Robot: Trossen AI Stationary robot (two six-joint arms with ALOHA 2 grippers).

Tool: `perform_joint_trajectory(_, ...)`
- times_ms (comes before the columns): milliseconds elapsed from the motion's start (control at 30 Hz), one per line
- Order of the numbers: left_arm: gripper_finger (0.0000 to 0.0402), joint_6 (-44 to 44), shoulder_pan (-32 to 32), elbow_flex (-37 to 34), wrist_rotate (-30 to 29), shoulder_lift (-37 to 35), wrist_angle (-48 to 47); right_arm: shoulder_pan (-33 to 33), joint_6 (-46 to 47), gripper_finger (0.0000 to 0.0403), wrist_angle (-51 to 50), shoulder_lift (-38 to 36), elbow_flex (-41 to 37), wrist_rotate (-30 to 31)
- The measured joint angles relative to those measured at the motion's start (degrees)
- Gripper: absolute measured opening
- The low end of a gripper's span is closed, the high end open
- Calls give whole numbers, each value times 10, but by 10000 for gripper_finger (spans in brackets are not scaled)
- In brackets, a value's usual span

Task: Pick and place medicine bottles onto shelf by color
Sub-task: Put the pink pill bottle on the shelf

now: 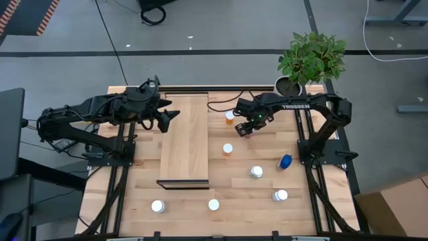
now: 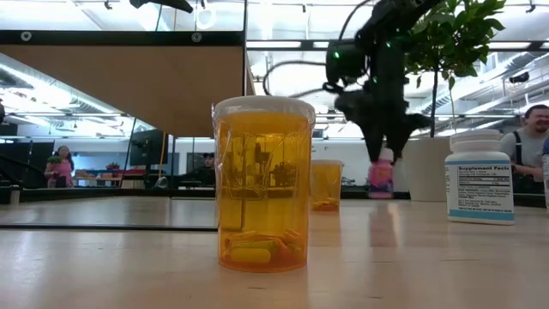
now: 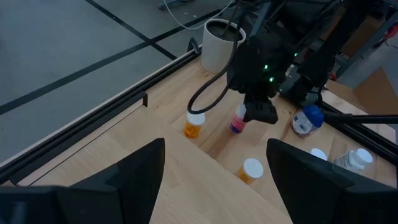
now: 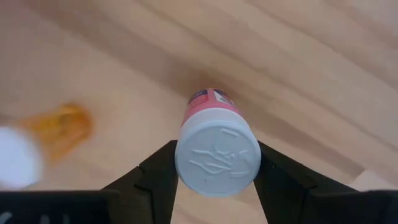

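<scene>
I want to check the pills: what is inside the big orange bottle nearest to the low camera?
In the orange bottle, a few yellow capsules lie at the bottom; the rest looks empty. The capsules overlap, so an exact count is not possible.

The high view looks straight down on the whole bench from well above, while the low view sits at bench-top height, very near an orange bottle, facing level across into the room. The left wrist view looks across from farther off at the pink bottle, which the right wrist view sees from close above, cap-on.
</scene>
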Motion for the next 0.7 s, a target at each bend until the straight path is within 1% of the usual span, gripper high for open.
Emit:
perform_joint_trajectory(67,286,0,1,0,0,0,0,3,-5,189,-19,0,32,-12)
perform_joint_trajectory(133,286,0,1,0,0,0,0,8,-18,189,-35,0,72,-10)
perform_joint_trajectory(300,286,18,1,0,0,0,0,22,-44,189,-82,0,195,26)
perform_joint_trajectory(400,286,20,3,0,0,0,0,22,-47,189,-90,0,249,32)
perform_joint_trajectory(533,286,20,8,0,0,0,0,22,-41,189,-98,0,290,34)
perform_joint_trajectory(700,286,22,8,0,0,-1,0,42,-23,189,-95,0,320,3)
